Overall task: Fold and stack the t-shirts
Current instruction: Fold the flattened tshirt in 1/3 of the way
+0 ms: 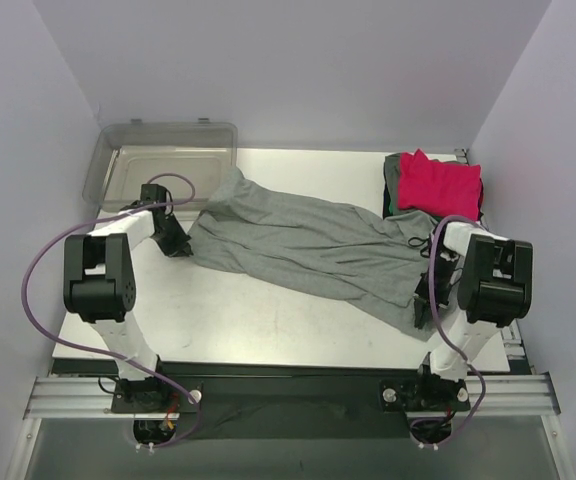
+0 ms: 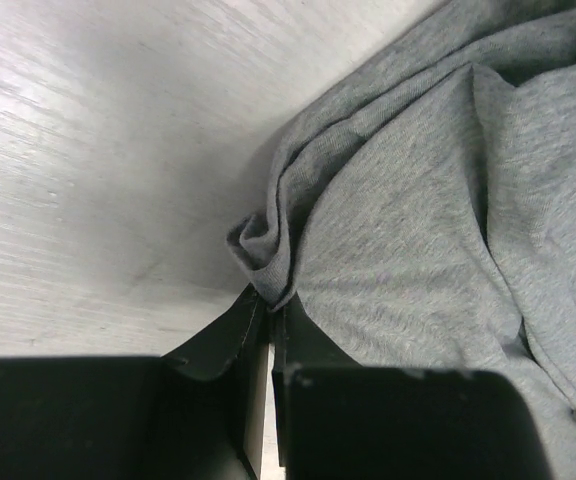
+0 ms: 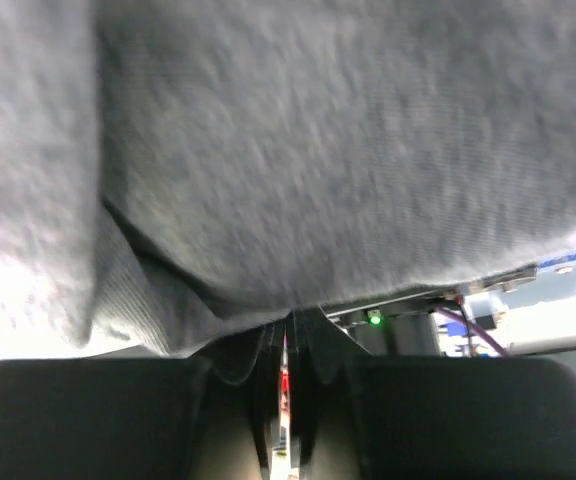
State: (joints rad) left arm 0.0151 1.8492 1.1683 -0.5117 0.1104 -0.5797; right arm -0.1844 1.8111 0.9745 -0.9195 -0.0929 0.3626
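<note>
The grey t-shirt (image 1: 308,245) lies stretched across the worktop (image 1: 238,320); my left jaws pinch one end, my right jaws pinch the other; I should lift both evenly, keeping it tight.

Spread tee (image 1: 308,245) across table (image 1: 248,320) centre; bin (image 1: 158,160) far left; folded stack (image 1: 436,185) far right.

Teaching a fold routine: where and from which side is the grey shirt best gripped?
Probably its two ends, each from its own side: the grey shirt lies stretched diagonally, and the left fingers and right fingers pinch bunched edges there.
</note>
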